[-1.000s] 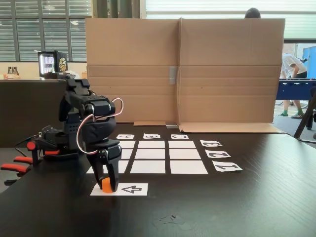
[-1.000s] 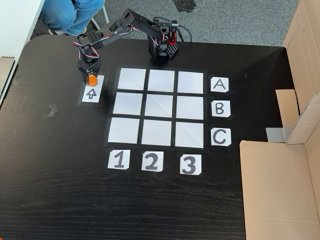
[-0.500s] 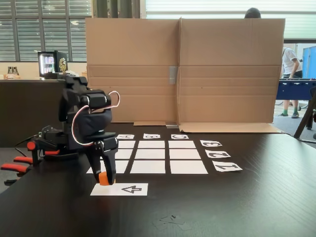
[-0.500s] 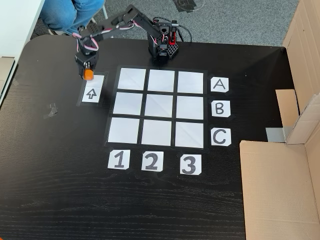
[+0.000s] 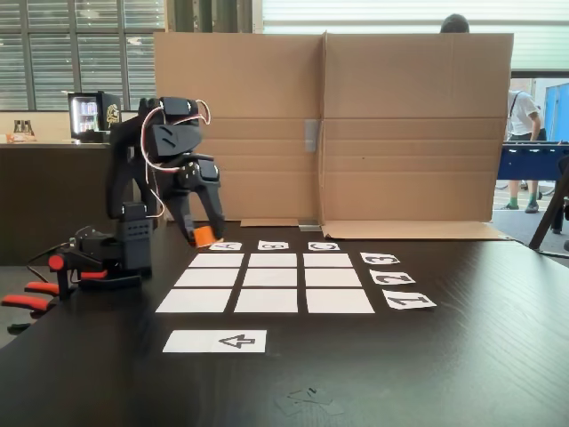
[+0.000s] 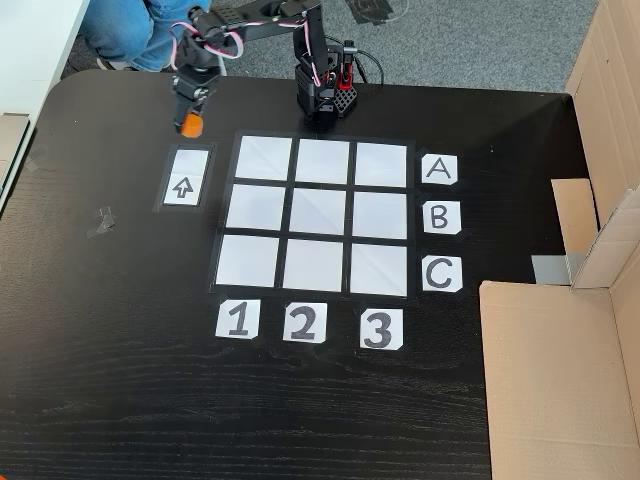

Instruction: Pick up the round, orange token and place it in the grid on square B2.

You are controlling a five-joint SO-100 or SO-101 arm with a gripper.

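Dark tabletop [image 6: 120,380]: gripper [image 5: 204,236] pinching the token [image 6: 188,125] aloft should swing squarely over square B2 [image 6: 318,212] before lowering.

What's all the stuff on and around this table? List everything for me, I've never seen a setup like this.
token: one, orange, held in the air by the gripper, off the table
grid: nine white paper cells, middle of the table
square B2: one, white, centre cell, bare
letter labels: three, white, A B C beside the grid
number labels: three, white, 1 2 3 along another side
arrow strip: one, white with black arrow, beside the grid
table: one, black
cardboard screen: brown, standing at the table's far edge
clamp handles: red-orange, at the table's edge
person: seated by the table, in jeans
gripper: one, black, closed on the token
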